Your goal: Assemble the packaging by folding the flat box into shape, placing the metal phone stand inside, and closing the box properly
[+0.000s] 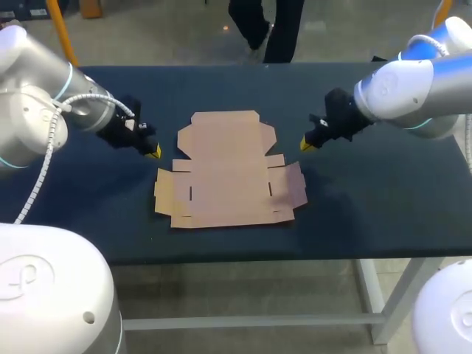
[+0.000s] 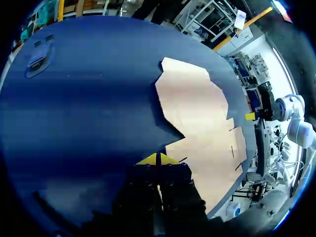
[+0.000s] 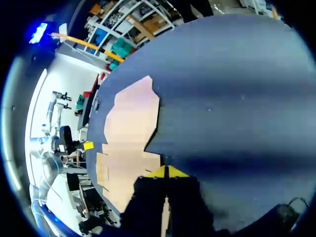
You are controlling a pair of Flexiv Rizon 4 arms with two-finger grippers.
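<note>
One flat cardboard box point(image 1: 228, 173) is lying unfolded in the middle of the dark, cloth-like table point(image 1: 383, 199). It is a thin tan die-cut sheet with notched edges. Its widest part is sitting toward the near side, with a side flap sticking out at the left and at the right. A narrower panel with angled corners is pointing toward the far edge. Its long axis seems to be running left to right, though the outline is close to square. Two short slits are showing in the near panel, one toward each side.

Two grippers are flanking the sheet. The left gripper point(image 1: 153, 153) is hanging just beside the box's left edge, level with the narrow far panel, with its yellow tips pressed together and holding nothing. The right gripper point(image 1: 305, 144) is hanging just off the right edge, and its tips are likewise pressed together on nothing. Each one is pointing inward and down at the cardboard.
</note>
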